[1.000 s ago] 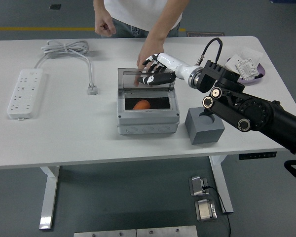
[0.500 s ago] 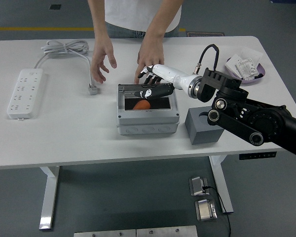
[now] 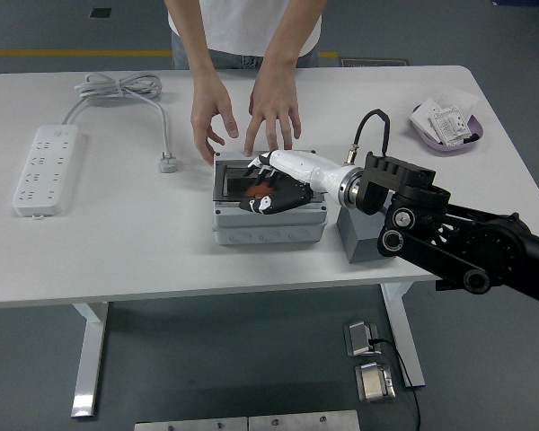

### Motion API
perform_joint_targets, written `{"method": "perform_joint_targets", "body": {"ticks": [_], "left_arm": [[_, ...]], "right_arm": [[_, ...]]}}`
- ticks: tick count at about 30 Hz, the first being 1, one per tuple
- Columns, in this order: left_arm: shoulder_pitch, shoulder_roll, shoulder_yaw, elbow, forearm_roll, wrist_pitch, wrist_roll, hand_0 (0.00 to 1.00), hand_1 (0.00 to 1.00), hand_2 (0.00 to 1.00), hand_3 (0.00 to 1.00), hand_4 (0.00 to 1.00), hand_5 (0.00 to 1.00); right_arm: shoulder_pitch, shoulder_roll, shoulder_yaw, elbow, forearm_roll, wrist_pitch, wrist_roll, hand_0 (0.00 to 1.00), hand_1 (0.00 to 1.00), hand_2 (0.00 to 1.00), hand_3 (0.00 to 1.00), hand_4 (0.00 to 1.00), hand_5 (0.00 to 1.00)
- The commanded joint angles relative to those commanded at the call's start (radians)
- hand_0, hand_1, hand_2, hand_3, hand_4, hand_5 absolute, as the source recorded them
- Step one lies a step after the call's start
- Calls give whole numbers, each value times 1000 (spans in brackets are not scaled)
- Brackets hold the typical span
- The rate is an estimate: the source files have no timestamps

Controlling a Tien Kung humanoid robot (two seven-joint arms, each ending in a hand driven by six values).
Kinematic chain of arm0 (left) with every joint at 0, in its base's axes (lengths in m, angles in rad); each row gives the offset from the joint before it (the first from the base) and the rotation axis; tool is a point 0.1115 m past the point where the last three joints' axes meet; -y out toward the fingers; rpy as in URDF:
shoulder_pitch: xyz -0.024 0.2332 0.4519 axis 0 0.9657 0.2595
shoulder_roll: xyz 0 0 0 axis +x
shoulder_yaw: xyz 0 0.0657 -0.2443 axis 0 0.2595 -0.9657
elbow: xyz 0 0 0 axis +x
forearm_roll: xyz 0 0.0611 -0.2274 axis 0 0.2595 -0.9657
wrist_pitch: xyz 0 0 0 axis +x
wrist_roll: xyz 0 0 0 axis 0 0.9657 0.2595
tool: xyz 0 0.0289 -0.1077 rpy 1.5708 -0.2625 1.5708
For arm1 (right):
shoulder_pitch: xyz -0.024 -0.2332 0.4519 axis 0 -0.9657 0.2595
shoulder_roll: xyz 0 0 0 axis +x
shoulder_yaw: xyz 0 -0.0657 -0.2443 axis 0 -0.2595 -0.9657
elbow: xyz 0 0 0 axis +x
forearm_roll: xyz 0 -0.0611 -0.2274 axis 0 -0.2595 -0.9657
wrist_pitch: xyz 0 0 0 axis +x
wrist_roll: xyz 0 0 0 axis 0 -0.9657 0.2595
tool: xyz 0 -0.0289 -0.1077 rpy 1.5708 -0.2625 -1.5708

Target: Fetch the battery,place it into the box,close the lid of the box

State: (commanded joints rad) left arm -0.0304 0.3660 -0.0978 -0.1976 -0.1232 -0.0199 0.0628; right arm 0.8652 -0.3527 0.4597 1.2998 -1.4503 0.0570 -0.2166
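The grey box stands at the table's middle. Its clear lid lies flat and almost closed over it. Through the lid an orange battery shows inside. My right hand rests flat on top of the lid, fingers spread, holding nothing. A person's two hands hover at the box's far edge, fingertips touching or nearly touching the rear rim. My left arm is out of view.
A grey block sits right of the box, partly behind my right arm. A white power strip and its cable lie at the left. A purple dish with packets sits far right.
The lid has gone from upright to flat over the box as my right hand pressed it down and forward. The person's right hand came in beside the left one at the box's rear.
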Motion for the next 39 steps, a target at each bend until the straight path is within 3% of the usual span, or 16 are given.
{"method": "perform_joint_targets", "body": {"ticks": [5, 10, 21, 25, 26, 32, 39], "left_arm": [[1, -2, 0, 1, 1, 0, 0, 613, 674, 607, 647, 711, 140], [4, -10, 7, 2, -7, -1, -3, 613, 674, 608, 647, 711, 141], [26, -25, -15, 9, 6, 2, 2, 613, 674, 607, 646, 711, 140], [27, -29, -11, 10, 1, 2, 0, 613, 674, 607, 646, 711, 140], [27, -30, -9, 10, -2, 1, -1, 613, 673, 607, 646, 710, 136], [28, -33, 6, 11, -17, 0, -7, 613, 673, 607, 646, 710, 137], [37, -36, 16, 14, -31, -1, -12, 613, 674, 607, 646, 709, 133]], "right_arm": [[-43, -36, 95, 39, -18, 17, -7, 709, 676, 711, 822, 806, 617], [-137, -77, 237, 118, -55, 25, 5, 711, 676, 712, 823, 805, 618], [-417, -97, 662, 314, -20, -45, 164, 691, 655, 693, 782, 800, 612], [-503, -96, 801, 301, 54, -78, 239, 691, 655, 693, 782, 800, 612], [-522, -95, 831, 290, 76, -89, 258, 649, 623, 668, 758, 804, 615], [-627, -65, 994, 203, 238, -144, 389, 639, 610, 660, 755, 809, 612], [-693, -24, 1135, 119, 425, -139, 480, 639, 612, 655, 735, 815, 609]]}}
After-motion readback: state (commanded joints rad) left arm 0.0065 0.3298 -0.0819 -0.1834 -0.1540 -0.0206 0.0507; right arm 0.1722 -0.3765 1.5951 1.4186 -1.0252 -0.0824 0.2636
